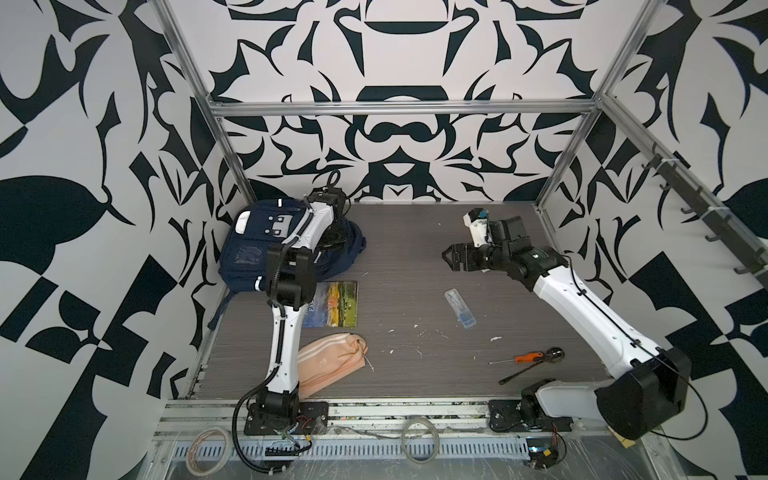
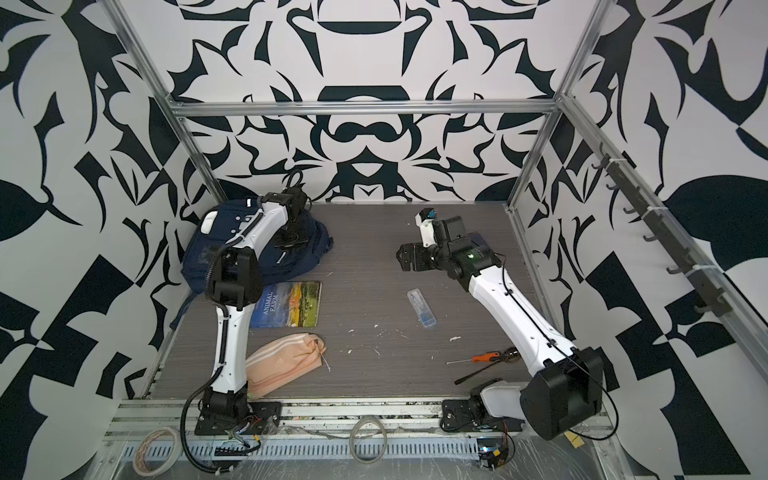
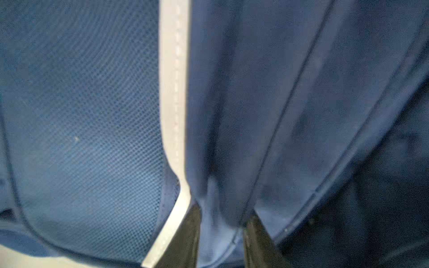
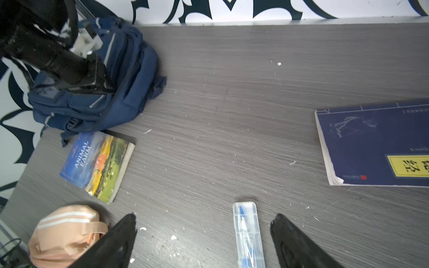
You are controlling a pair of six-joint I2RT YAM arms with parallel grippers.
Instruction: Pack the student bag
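Left gripper (image 3: 226, 210) pinches a fold of the bag (image 1: 245, 241); right gripper (image 4: 205, 215) hangs spread wide, empty, above the table (image 4: 232, 104)

The left arm (image 1: 291, 357) and right arm (image 1: 590, 316): white shells, black joints, black cables (image 1: 235, 419) running alongside (a small green light (image 2: 471, 255) on the right), black base plates (image 1: 313, 409) at the foot.

**Student bag** (image 1: 235, 272): navy-blue fabric backpack slumped in the far left corner of the table (image 1: 415, 257), front panel facing upward. The grey-white studded patch (image 1: 243, 224) and clear window pocket (image 1: 249, 254) show on the front. The side toward the table's middle sags in loose folds (up close, mesh fabric borders a white reflective stripe (image 3: 174, 92)).
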